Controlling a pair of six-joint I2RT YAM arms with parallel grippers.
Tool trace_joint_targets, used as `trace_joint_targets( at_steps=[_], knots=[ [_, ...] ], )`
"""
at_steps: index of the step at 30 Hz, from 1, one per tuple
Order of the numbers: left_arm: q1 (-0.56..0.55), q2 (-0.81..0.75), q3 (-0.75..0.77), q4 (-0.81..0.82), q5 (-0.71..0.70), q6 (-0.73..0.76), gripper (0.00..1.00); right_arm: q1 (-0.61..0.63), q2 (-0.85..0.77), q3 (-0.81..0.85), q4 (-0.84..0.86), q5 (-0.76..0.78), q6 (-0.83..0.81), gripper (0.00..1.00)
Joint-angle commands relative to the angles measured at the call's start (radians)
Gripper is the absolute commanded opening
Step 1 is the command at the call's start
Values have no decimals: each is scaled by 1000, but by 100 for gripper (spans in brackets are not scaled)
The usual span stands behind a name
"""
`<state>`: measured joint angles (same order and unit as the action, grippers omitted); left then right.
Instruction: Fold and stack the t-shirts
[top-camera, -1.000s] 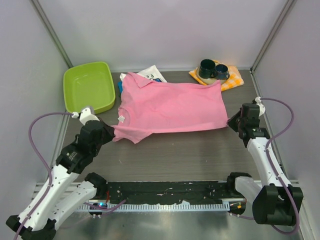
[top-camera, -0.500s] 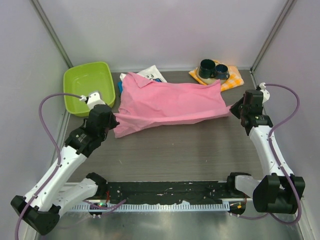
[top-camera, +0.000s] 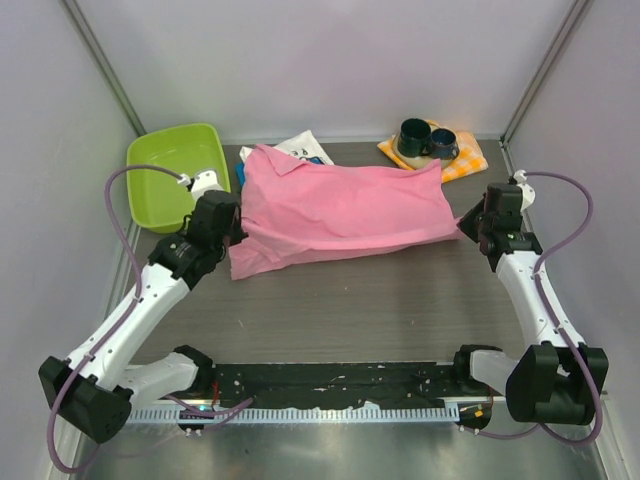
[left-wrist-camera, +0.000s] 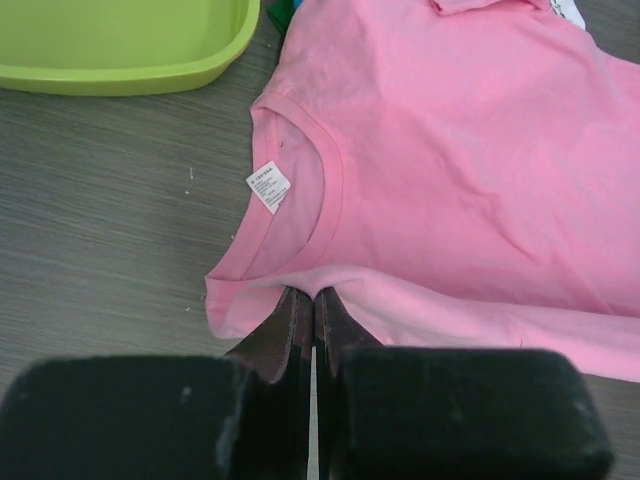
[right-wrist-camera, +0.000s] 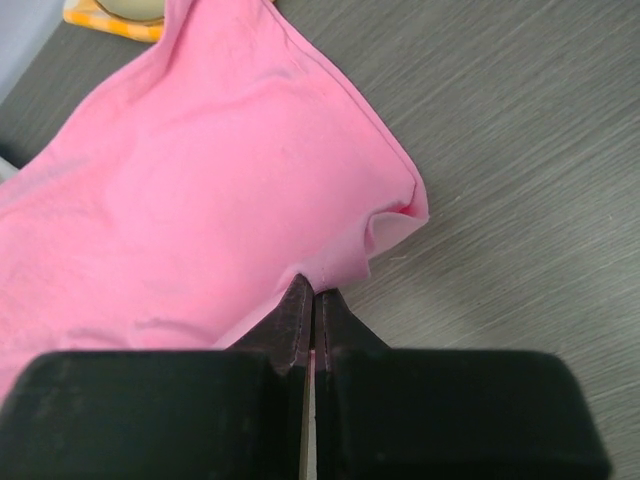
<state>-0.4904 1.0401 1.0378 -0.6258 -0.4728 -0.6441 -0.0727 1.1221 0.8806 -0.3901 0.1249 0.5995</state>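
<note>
Dark wood-grain table (top-camera: 380, 310), with the pink t-shirt (top-camera: 340, 205) across its far half, near edge doubled over, collar end toward the green tub (top-camera: 175, 175). Behind it, partly covered, a white printed t-shirt (top-camera: 305, 147). Pinched at 2 ends: left gripper (left-wrist-camera: 313, 297) clamped on the fold below the collar, right gripper (right-wrist-camera: 312, 292) clamped on the hem corner.
</note>
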Motion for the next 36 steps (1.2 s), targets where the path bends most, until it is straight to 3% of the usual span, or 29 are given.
trace_joint_targets(
  at_steps=[1,19,36],
  knots=[
    [7,41,71,60,26,27,0,2,13,-35,37,1,-18,1],
    [70,394,260,150,158,90,0,2,149,-68,109,51,28,1],
    [200,753,462,215,243,98,0,2,534,185,168,51,62,1]
  ],
)
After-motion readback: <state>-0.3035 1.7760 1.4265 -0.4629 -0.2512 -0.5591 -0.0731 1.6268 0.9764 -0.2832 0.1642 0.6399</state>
